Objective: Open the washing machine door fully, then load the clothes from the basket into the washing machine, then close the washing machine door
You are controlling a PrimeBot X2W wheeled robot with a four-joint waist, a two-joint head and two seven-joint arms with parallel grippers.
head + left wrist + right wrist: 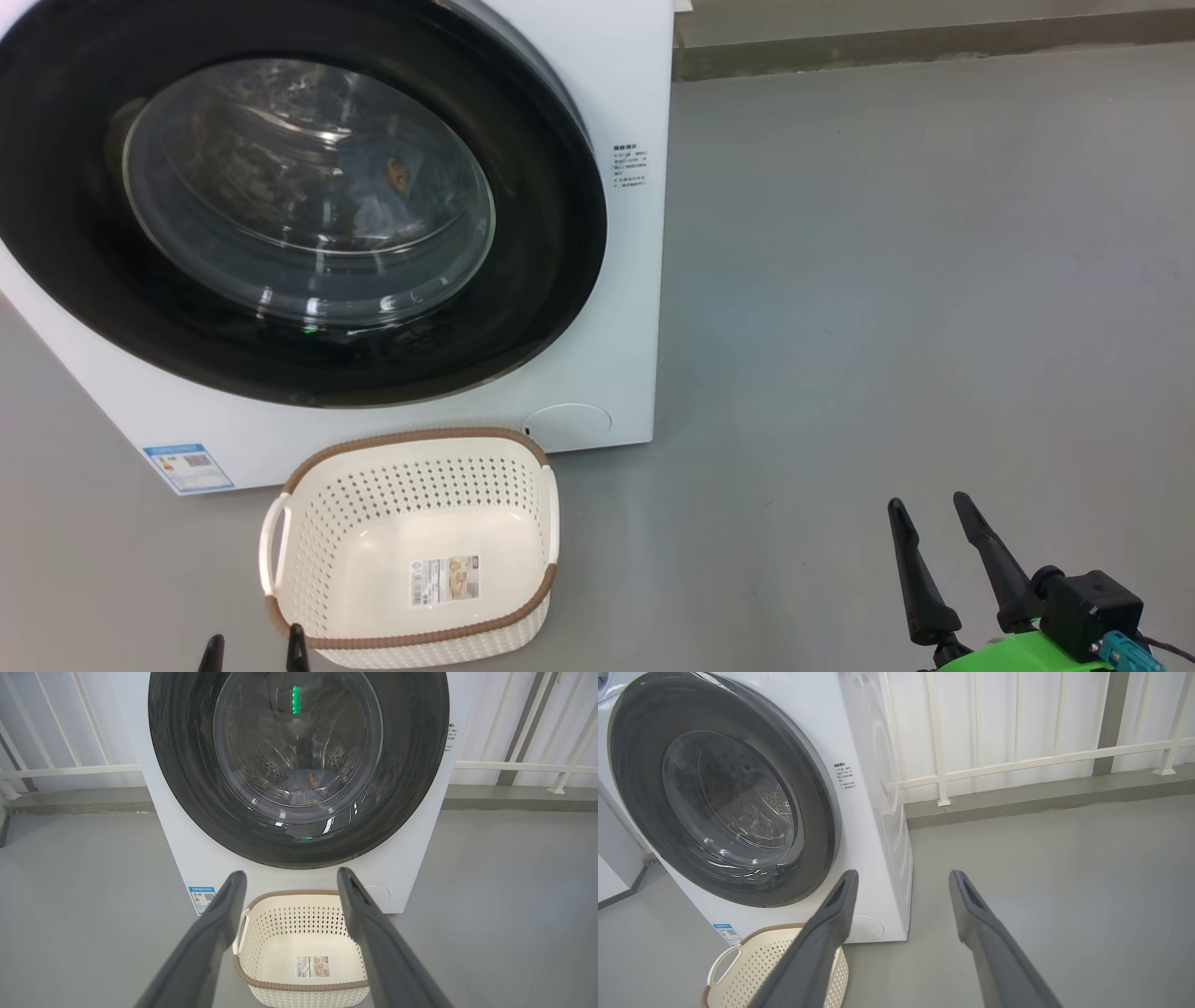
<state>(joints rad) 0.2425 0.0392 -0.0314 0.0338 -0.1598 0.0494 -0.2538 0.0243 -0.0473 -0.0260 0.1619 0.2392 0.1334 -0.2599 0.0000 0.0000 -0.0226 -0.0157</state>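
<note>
Item 1. Left gripper (255,649), two long dark fingers: released, jaws spread, nothing held. Tips show at the bottom edge of the head view, lower left, just beside the basket's near corner.

Item 2. Right gripper (929,504), two long dark fingers on a green and black wrist: released, jaws spread, nothing held. Lower right of the head view, over bare floor, well apart from the basket.

Item 3. Small cream-white perforated plastic basket (420,485), brown woven-look rim, side handles. Stands on the floor at bottom centre, just before the washer. Bare bottom carries a label sticker (444,579).

Item 4. Big white front-loading washing machine (616,280), upper left. Blue energy label (189,467) at lower left of its front, round lower cap (568,427) at lower right.

Item 5. Large round washing machine door (75,233), glossy black rim, bulging clear glass: shut flush against the front.

Item 6. Light blue clothes (392,177) with an orange print: inside the drum, seen through the glass.

Item 7. Smooth grey floor (887,280), matt, with a faint sheen. Low grey kerb (934,42) along the top edge. White railing (1017,760) above it in the right wrist view.
</note>
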